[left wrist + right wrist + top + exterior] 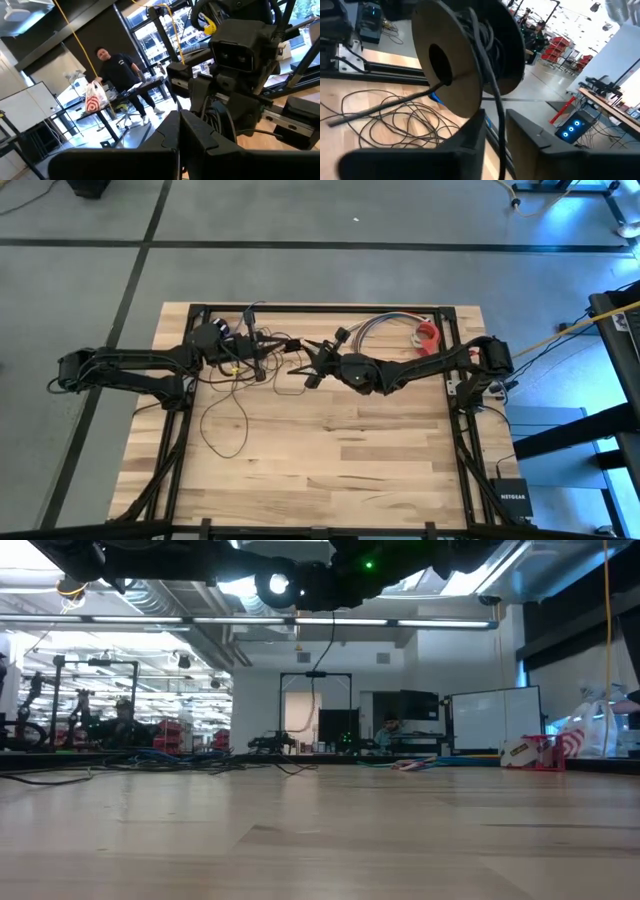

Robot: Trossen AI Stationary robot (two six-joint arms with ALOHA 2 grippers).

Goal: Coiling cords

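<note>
Both arms reach in over the far half of the wooden table and meet near its middle, held up off the surface. The left gripper has its two dark fingers pressed together, with the edge of the wire spool held between them; it points toward the right arm's wrist camera housing. The right gripper stands narrowly parted, and a strand of the cords runs down through the gap between its fingers; whether the fingers actually pinch that strand I cannot tell. Just ahead of the right gripper sits a round wooden spool with dark wire wound on it, raised above the tabletop. The rest of the cords lies in loose loops on the wood beneath and beside the spool, and from above one long loop trails from the left arm's side toward the near edge. Near the far rail rest a bundle of multicoloured wires and a red tape dispenser. Beyond the table a person stands by a desk bearing a white bag with a red bullseye.
</note>
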